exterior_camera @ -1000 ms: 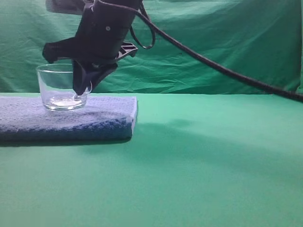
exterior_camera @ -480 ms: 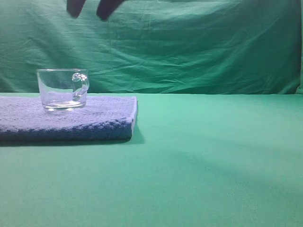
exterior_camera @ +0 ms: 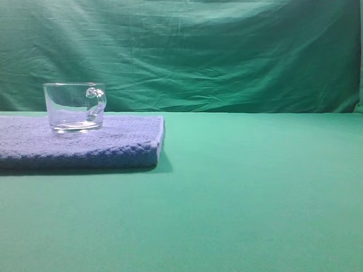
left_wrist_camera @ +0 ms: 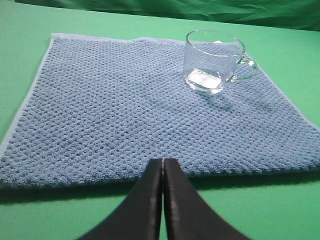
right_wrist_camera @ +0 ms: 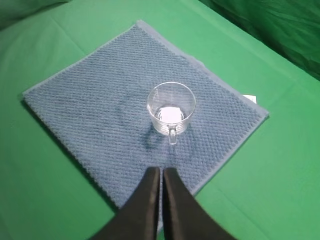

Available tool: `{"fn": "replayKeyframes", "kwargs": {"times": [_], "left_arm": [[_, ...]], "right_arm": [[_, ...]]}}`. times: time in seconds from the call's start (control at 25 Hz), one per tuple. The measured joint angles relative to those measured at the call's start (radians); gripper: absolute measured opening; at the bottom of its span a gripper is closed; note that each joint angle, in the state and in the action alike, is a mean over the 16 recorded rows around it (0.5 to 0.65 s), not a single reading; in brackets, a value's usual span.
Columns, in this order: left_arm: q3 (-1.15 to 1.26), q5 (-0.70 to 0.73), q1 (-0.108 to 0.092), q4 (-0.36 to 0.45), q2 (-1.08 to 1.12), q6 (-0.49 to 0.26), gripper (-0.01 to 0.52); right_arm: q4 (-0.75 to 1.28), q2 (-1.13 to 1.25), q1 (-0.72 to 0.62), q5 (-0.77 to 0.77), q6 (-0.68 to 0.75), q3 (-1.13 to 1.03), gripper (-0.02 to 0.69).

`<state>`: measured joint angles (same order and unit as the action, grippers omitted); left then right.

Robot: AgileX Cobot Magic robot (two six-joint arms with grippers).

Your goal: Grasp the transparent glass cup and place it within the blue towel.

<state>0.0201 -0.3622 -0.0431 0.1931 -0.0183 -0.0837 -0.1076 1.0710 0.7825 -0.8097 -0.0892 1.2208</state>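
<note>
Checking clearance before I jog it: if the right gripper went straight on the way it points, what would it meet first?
Probably the blue towel, just ahead of the shut right gripper; the transparent glass cup, handle toward it, stands further along that line. Depth is uncertain.

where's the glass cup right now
The glass cup stands upright on the blue towel, at the left of the exterior high view, with neither gripper touching it.

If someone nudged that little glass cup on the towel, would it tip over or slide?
The cup looks wide, short and thick-based, so it probably resists tipping. The towel has a bumpy weave, which likely grips it rather than letting it slide. Being clear glass, it is probably smooth and breakable if knocked off.
</note>
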Motion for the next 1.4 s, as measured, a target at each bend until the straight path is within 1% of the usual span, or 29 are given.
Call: {"fn": "replayKeyframes", "kwargs": {"times": [0.32, 0.6, 0.8, 1.08, 1.24, 1.4], "left_arm": [[0.000, 0.000, 0.000, 0.000, 0.000, 0.000, 0.000], [0.000, 0.000, 0.000, 0.000, 0.000, 0.000, 0.000], [0.000, 0.000, 0.000, 0.000, 0.000, 0.000, 0.000], [0.000, 0.000, 0.000, 0.000, 0.000, 0.000, 0.000], [0.000, 0.000, 0.000, 0.000, 0.000, 0.000, 0.000], [0.000, 0.000, 0.000, 0.000, 0.000, 0.000, 0.000]], "right_arm": [[-0.037, -0.364, 0.000, 0.133, -0.004, -0.350, 0.000], [-0.050, -0.599, 0.000, 0.169, -0.010, -0.531, 0.000], [-0.038, -0.683, 0.000, 0.165, -0.007, -0.590, 0.000], [-0.003, -0.714, -0.017, 0.166, 0.005, -0.610, 0.000], [0.018, -0.721, -0.075, 0.178, 0.013, -0.611, 0.000], [0.036, -0.740, -0.179, 0.191, 0.017, -0.624, 0.000]]}}
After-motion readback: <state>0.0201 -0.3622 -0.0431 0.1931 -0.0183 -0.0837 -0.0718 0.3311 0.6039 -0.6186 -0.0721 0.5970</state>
